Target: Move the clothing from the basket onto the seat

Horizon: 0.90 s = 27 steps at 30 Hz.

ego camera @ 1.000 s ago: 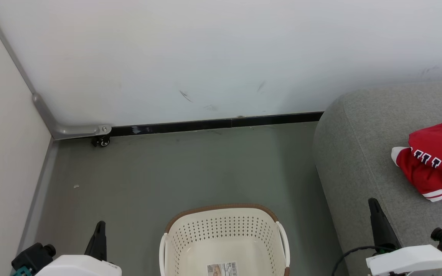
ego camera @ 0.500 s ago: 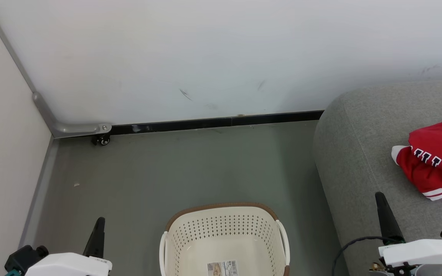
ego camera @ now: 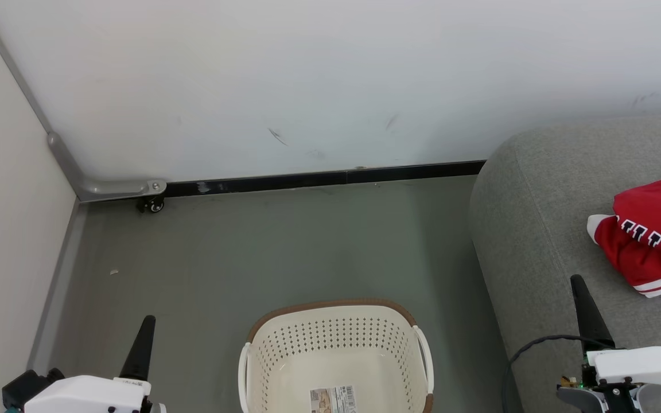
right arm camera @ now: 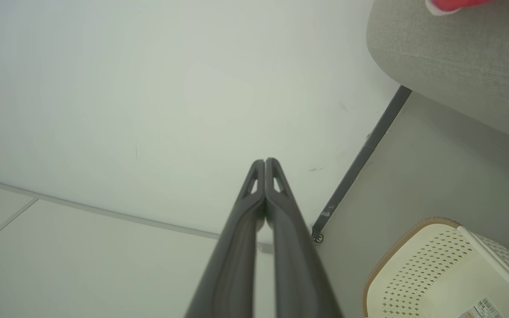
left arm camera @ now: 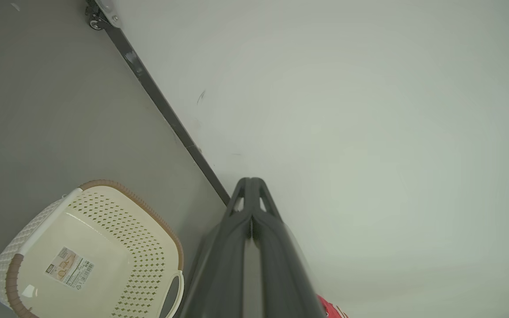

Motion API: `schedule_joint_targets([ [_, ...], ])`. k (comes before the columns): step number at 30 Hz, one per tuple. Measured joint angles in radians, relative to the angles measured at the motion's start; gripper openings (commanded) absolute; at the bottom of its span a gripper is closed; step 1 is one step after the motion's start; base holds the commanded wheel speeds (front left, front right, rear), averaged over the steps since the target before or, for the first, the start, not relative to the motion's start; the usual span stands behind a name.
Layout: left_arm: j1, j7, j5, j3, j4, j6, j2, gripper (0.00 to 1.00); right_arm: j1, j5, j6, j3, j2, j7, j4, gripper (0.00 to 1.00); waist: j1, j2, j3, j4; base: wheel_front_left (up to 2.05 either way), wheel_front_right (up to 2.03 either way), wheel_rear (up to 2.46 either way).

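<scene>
In the head view the basket [ego camera: 330, 338] shows nothing inside but a paper label [ego camera: 333, 400] on its bottom, though its near end is cut off by the picture's edge. Right of the basket and beyond it, the clothing [ego camera: 652, 235] lies bunched on the seat [ego camera: 537, 229]. The left gripper [ego camera: 141, 350] hangs left of the basket and the right gripper [ego camera: 586, 312] right of it, each a single dark point carrying nothing. In the left wrist view that gripper's fingers [left arm camera: 237, 247] are pressed together, and more of the basket [left arm camera: 139, 247] appears, again bare save the label. In the right wrist view its fingers [right arm camera: 241, 247] are likewise pressed together, with the basket's corner [right arm camera: 418, 260] free of cloth. I judge the transfer done, or all but done; at most a check of the basket's unseen end remains.
</scene>
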State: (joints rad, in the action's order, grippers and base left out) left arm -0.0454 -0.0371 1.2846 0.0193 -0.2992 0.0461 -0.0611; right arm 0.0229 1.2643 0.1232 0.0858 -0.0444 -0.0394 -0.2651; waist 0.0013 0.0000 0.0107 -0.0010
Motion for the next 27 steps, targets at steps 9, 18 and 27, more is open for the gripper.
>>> schedule_joint_targets([
  [9,-0.004,-0.034,0.119,0.029,0.006,0.026,0.008,0.00,0.008,0.132,0.000,0.013,0.000,-0.023,-0.001,0.00,-0.0004,0.0000,-0.006,0.000,0.00,0.00,0.00],
  [18,-0.018,-0.061,0.238,0.057,0.010,0.059,0.016,0.00,0.025,0.262,0.000,0.033,0.000,-0.042,-0.001,0.00,-0.0005,0.0000,-0.011,0.001,0.00,0.00,0.00],
  [27,-0.022,-0.078,0.314,0.072,0.013,0.074,0.023,0.00,0.041,0.338,0.000,0.040,0.000,-0.059,-0.002,0.00,-0.0007,0.0000,-0.013,0.001,0.00,0.00,0.00],
])
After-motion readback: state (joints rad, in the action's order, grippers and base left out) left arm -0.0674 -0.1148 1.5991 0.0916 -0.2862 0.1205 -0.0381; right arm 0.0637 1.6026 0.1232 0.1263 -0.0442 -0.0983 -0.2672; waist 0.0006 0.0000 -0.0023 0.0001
